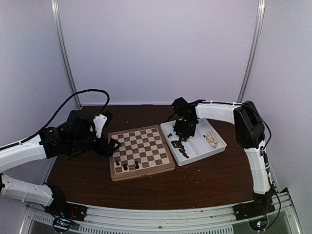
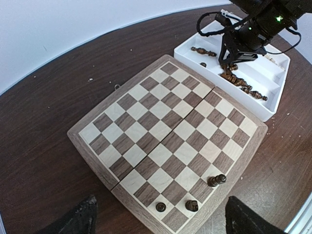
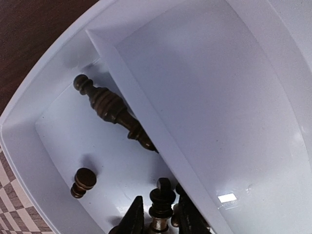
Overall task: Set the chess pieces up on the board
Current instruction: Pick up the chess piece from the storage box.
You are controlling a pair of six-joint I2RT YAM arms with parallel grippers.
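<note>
Dark wooden table (image 1: 204, 180) carries checkered board (image 1: 144, 146), white tray (image 1: 200, 144)

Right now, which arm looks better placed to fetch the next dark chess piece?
Right. The right pincer is down in the tray, fingers flanking a dark piece. The left pincer hangs open beside the board, away from the tray.

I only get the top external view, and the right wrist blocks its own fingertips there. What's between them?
Observer: In the right wrist view, the right gripper has its fingers on either side of one dark piece in the tray. I can't tell if it's gripped.
Operator: Anything lying close by?
Observer: A long piece lies on its side against the divider.
Operator: And the left gripper?
Observer: Its wrist view shows it open, with nothing held.
</note>
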